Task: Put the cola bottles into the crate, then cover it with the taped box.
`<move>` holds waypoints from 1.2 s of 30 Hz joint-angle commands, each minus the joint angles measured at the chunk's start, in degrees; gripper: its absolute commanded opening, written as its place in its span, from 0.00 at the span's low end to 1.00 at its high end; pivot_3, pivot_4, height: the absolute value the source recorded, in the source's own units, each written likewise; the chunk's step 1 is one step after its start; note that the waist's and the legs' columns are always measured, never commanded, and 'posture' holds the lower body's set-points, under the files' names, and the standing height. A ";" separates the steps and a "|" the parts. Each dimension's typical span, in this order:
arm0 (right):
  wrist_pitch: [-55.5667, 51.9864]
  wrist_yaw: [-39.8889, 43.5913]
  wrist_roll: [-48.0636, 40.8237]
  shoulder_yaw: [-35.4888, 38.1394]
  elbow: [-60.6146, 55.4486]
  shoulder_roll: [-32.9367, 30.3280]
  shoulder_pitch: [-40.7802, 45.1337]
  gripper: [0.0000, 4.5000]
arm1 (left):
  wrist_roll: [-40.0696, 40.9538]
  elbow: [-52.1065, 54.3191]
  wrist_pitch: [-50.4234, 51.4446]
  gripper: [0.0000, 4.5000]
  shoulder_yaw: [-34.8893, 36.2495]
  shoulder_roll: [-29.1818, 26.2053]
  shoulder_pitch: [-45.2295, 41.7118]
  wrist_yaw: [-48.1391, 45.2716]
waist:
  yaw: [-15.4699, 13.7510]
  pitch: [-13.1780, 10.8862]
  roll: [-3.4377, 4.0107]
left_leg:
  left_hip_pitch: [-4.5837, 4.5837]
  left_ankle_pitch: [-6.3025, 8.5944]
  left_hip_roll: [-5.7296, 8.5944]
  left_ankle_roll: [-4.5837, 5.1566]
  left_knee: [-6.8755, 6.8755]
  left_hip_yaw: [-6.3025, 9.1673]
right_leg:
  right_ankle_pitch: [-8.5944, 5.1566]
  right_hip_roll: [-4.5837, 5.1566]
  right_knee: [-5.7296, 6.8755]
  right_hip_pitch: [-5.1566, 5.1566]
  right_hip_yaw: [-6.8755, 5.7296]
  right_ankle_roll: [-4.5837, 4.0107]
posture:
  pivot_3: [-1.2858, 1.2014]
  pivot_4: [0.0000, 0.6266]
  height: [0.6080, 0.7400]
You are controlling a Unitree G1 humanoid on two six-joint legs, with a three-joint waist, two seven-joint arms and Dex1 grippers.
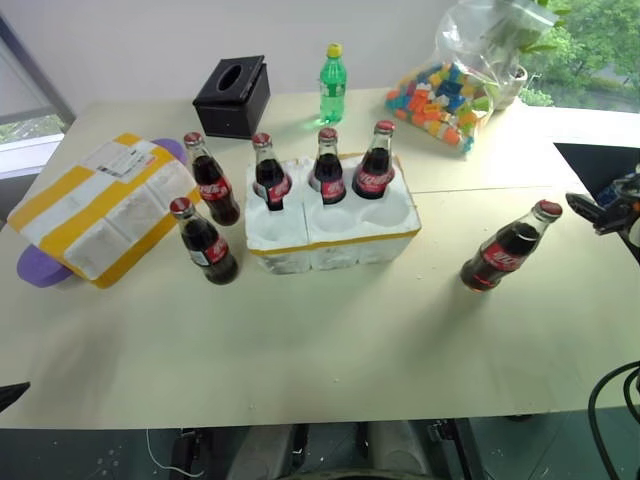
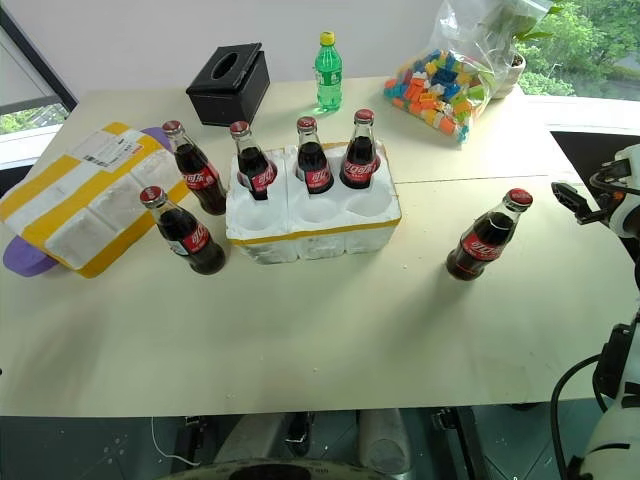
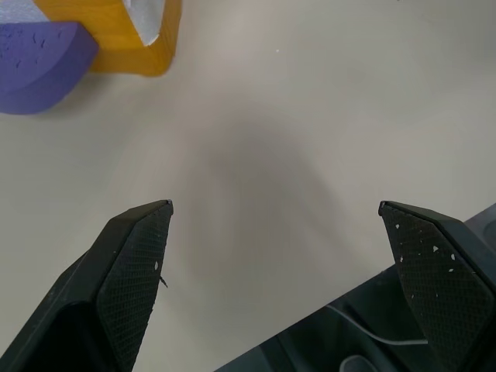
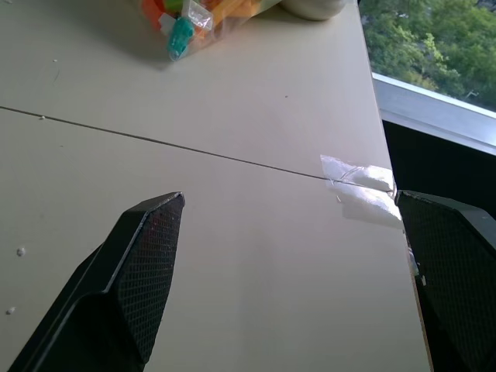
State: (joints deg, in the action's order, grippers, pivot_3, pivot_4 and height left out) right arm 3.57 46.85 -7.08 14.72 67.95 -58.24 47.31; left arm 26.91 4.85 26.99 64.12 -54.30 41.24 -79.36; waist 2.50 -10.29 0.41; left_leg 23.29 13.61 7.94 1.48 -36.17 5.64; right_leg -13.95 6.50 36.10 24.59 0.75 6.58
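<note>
The white crate (image 1: 330,250) with its yellow band sits mid-table. Three cola bottles (image 1: 328,170) stand in its back wells. Two more cola bottles (image 1: 205,243) stand on the table just left of it, and one cola bottle (image 1: 505,248) stands alone to its right. The taped box (image 1: 100,205) lies at the far left, resting on a purple piece. My right gripper (image 2: 575,200) hovers open off the table's right edge, right of the lone bottle. My left gripper (image 3: 275,209) is open and empty over bare table near the taped box's corner (image 3: 147,39).
At the back stand a black tissue box (image 1: 232,95), a green bottle with a yellow cap (image 1: 332,85) and a bag of coloured bricks (image 1: 445,95). A purple foam piece (image 1: 40,268) sticks out under the taped box. A seam and a tape patch (image 4: 356,180) mark the tabletop near its right edge.
</note>
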 commanded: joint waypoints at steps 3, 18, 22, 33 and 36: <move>0.91 -0.64 -0.58 1.24 0.27 -0.77 1.02 1.00 | 0.52 -0.48 -0.84 0.99 0.61 -0.03 -1.87 1.31 | 0.00 0.00 0.00 | 0.00 0.00 0.00 0.00 0.00 0.00 | 0.00 0.00 0.01 0.00 0.00 0.00 | 0.52 0.24 0.94; -3.77 9.14 -0.85 0.26 -0.93 -5.18 3.13 1.00 | 7.86 -1.90 5.77 0.99 -4.19 -2.00 -15.44 4.22 | -0.15 0.00 0.02 | -0.03 0.00 0.00 0.00 -0.04 0.00 | 0.01 -0.02 0.05 -0.02 -0.01 0.02 | 0.52 0.24 0.94; -8.23 21.89 -0.72 -2.35 -3.74 -8.68 8.73 1.00 | 9.93 -0.81 7.32 0.99 -9.95 -3.09 -21.07 4.48 | 0.00 -0.03 0.19 | -0.04 -0.01 0.00 0.00 -0.05 -0.05 | 0.03 -0.03 0.06 -0.02 0.00 0.06 | 0.52 0.24 0.94; -24.84 45.13 -2.35 -13.05 -17.54 -5.44 30.97 1.00 | 12.39 2.96 8.06 0.99 -30.55 -1.64 -38.46 7.45 | 0.08 -0.07 0.21 | -0.02 0.02 -0.18 -0.03 0.01 -0.26 | 0.16 -0.12 0.10 0.15 0.08 0.26 | 0.52 0.24 0.94; -31.37 45.65 -7.76 -14.76 -25.78 -4.14 30.70 1.00 | 11.93 2.79 7.52 0.99 -35.31 -0.32 -41.77 8.45 | -0.18 -0.08 0.22 | 0.00 0.06 -0.16 0.02 0.01 -0.33 | 0.16 -0.08 0.10 0.18 0.10 0.26 | 0.52 0.24 0.94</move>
State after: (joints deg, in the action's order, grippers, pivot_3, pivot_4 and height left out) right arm -24.31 91.70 -10.56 0.13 48.33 -62.32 76.77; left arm 38.74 6.88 35.50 30.51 -54.83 1.13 -71.58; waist 2.33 -10.37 0.63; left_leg 23.33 13.66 7.78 1.50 -36.17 5.30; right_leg -13.79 6.43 36.20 24.80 0.86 6.84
